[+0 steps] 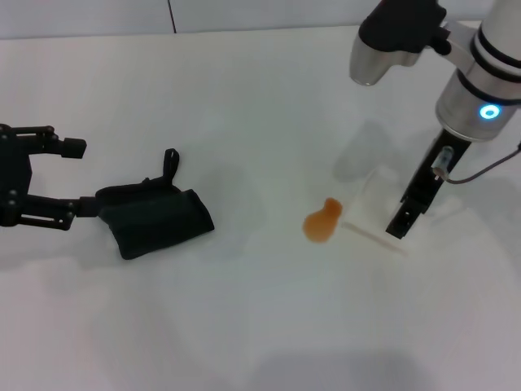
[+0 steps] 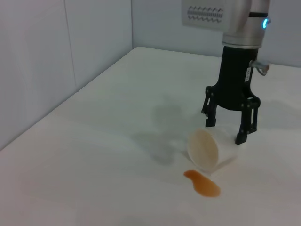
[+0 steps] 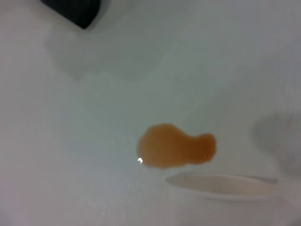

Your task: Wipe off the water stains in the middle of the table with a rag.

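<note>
The water stains point(image 1: 322, 221) lie as one orange-brown blot near the middle of the table point(image 1: 260, 326), with the mouth of a tipped white paper cup point(image 1: 376, 210) just beside it. The right gripper point(image 2: 231, 133) straddles that cup with fingers spread, so a clumsy lift could roll it through the blot. Toward the left edge, the left gripper point(image 1: 72, 175) is spread at the black rag point(image 1: 155, 214), no finger touching it; a shallow pinch could drop it mid-carry.

White paper cup point(image 1: 370, 208) on its side, mouth leftward
</note>
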Available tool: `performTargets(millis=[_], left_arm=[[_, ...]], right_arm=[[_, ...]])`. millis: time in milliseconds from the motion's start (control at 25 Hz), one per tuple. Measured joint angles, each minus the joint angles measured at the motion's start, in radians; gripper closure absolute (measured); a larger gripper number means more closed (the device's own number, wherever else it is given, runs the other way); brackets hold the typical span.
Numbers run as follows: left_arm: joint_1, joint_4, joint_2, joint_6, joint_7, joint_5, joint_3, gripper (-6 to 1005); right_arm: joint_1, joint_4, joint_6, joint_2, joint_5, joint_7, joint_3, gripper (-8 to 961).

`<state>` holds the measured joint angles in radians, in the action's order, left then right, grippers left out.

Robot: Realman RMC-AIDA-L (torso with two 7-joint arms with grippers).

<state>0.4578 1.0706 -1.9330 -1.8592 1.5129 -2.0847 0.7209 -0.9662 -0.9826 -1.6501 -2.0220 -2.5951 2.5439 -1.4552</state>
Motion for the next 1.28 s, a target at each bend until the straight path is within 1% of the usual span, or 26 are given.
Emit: performTargets(millis=[240,560,1000,1280], left_arm=[[-0.001,-0.003,-0.001,0.000,-0.004,0.000,0.001,126],[-0.001,-0.002,-0.009,0.001,-0.009,0.000,0.002,126],[-0.001,-0.001,-0.012,0.002,-0.014,0.000,0.002,126],[-0.001,-0.003,-0.012,0.002,-0.014,0.001,-0.002,126]], right_arm=[[-0.050,0.117,0.064,-0.002,-0.002,0.021,-0.023,187],[-0.053,0.179,0.138,-0.005,0.007,0.020,-0.038,194],[-0.041,0.191,0.182,-0.006,0.012,0.012,-0.088,203],[-0.020,0.179,0.192,-0.003,0.028,-0.006,-0.085,216]])
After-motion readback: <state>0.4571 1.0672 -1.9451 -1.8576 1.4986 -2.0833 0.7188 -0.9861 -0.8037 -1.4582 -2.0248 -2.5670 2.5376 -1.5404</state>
